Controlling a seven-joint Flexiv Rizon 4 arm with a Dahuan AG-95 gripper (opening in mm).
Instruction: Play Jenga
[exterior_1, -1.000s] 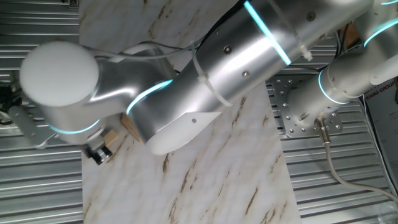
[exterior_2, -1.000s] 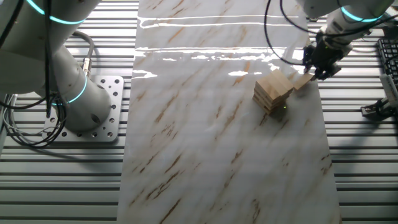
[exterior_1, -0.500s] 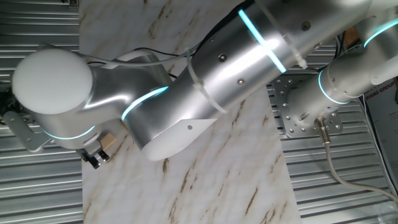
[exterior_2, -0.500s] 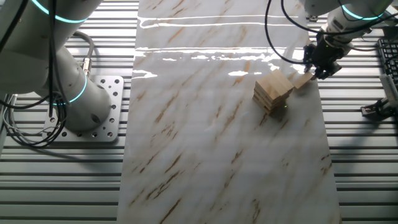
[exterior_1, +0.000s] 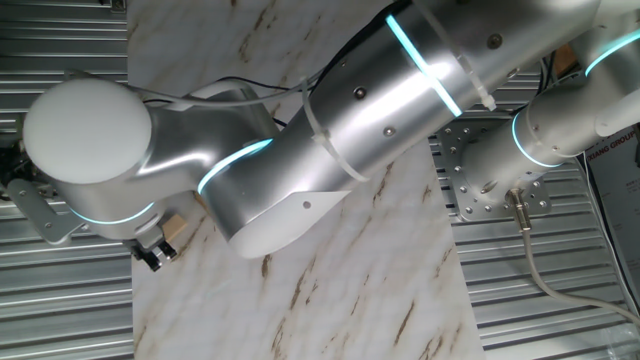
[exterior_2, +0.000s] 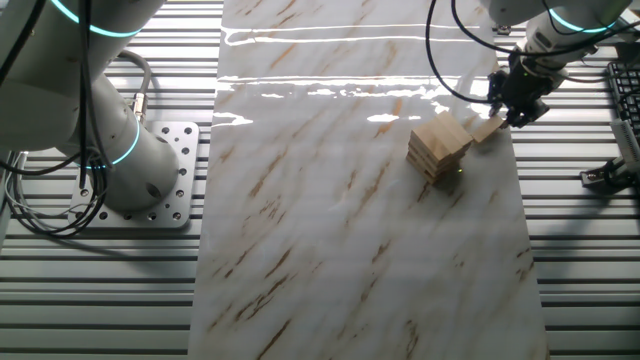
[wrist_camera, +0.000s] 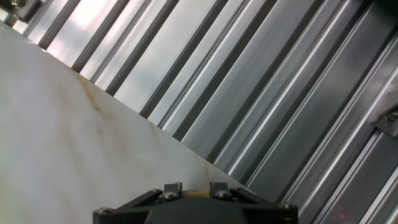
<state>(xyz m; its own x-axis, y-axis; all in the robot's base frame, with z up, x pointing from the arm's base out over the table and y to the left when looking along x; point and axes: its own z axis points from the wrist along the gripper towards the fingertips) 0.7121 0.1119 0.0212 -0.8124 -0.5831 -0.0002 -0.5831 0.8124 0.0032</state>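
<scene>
The Jenga stack (exterior_2: 438, 147) is a low pile of light-tan blocks in crossed layers, near the right edge of the marble board. My gripper (exterior_2: 516, 103) hangs just right of and beyond it, shut on one wooden block (exterior_2: 487, 128) that sticks out from the stack's far right corner. In the hand view this block (wrist_camera: 196, 195) shows as a tan strip pinched between the two fingers of the gripper (wrist_camera: 196, 188). In the one fixed view the held block (exterior_1: 175, 224) peeks out under the arm beside the gripper (exterior_1: 152, 252); the stack itself is hidden behind the arm.
The marble board (exterior_2: 350, 230) lies on a ribbed metal table (exterior_2: 590, 260); its right edge runs close under the gripper. The arm's base plate (exterior_2: 165, 180) stands left of the board. A dark object (exterior_2: 606, 176) lies on the ribs at the far right.
Between one second and half a second ago the gripper shifted slightly outward from the stack with the block in it. Since then nothing has visibly moved.
</scene>
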